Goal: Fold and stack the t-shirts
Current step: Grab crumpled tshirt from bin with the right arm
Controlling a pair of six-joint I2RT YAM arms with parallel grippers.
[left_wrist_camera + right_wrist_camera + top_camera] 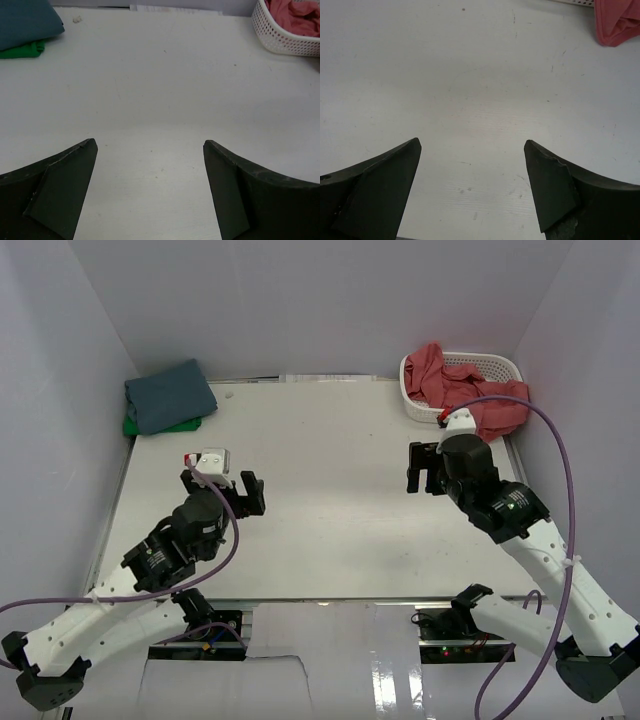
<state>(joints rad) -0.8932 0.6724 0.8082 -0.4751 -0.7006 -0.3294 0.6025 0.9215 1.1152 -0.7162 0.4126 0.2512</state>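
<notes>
Here, a white plastic mesh basket (497, 364) stands at the far right corner of the white tabletop (330, 540), and everything else is placed from it.

A coral-red cloth t-shirt (440, 375) lies crumpled inside the basket, unfolded. Part of it spills over the basket's near rim on the side closest to the right arm.

A slate-blue cloth t-shirt (170, 395) lies well apart from the basket, across the table to its left and along the same far edge. It is folded into a flat packet. It rests on a bright green cloth t-shirt (133, 426), of which only a narrow strip shows along the blue one's near-left edge. The two form a small stack.

The right gripper (425, 468) hangs near the basket, just off its near-left side, over bare tabletop. Its dark fingers (385, 180) are spread wide with nothing between them. In the right wrist view a fold of the coral-red shirt shows beyond them at the upper right, not touching them.

The left gripper (222, 490) is well apart from the basket, to its left and closer to the arm bases. It sits between the stack and the near edge. Its jaws are also spread wide apart over bare white surface, pinching nothing.
</notes>
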